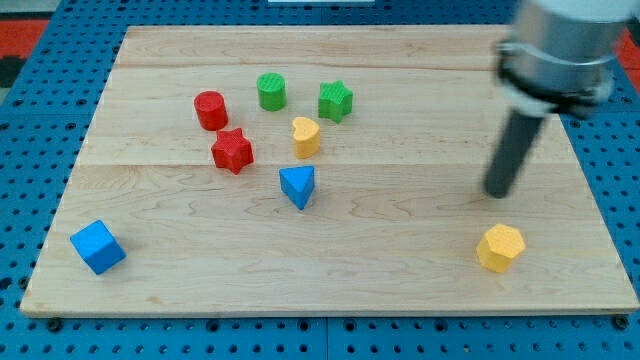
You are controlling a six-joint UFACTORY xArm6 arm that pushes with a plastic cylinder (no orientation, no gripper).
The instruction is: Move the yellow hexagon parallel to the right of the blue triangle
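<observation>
The yellow hexagon (500, 247) lies near the board's bottom right corner. The blue triangle (297, 186) lies near the middle of the board, well to the hexagon's left and a little higher. My tip (497, 193) is at the lower end of the dark rod, just above the hexagon in the view and apart from it. The tip is far to the right of the blue triangle.
A yellow heart (306, 136) sits just above the blue triangle. A red star (232, 151), a red cylinder (210, 110), a green cylinder (271, 91) and a green star (335, 101) cluster at upper middle. A blue cube (98, 247) lies at bottom left. The wooden board (400, 300) ends near the hexagon.
</observation>
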